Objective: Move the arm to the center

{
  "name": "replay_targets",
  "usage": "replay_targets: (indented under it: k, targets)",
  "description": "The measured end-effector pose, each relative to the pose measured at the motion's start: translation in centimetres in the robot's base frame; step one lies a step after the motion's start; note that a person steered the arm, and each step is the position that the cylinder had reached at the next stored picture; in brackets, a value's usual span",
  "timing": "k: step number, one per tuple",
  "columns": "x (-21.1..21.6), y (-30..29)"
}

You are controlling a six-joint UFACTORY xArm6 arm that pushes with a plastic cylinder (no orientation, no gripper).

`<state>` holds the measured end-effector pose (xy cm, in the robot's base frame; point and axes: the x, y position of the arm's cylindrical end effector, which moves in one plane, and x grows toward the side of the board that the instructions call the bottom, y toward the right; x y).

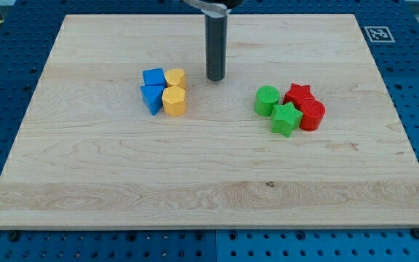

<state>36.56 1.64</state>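
My tip (215,78) rests on the wooden board (195,175), above the board's middle in the view. To its left lies a tight cluster: a blue cube (153,76), a blue wedge-like block (152,97), a yellow block (175,78) and a yellow hexagonal block (174,101). The tip stands just to the right of the upper yellow block, apart from it. To the tip's lower right lies a second cluster: a green cylinder (266,100), a green star (285,118), a red star (298,94) and a red cylinder (312,114).
The board lies on a blue perforated table (413,65). A black-and-white marker tag (376,33) sits beyond the board's top right corner. The rod's upper part leaves the view at the top.
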Motion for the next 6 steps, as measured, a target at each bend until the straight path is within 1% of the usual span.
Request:
replay_targets:
  k: [1,3,4,6]
  targets:
    - [0.0,1.6]
    - [0.3,1.7]
    - [1.9,1.7]
    - [3.4,0.8]
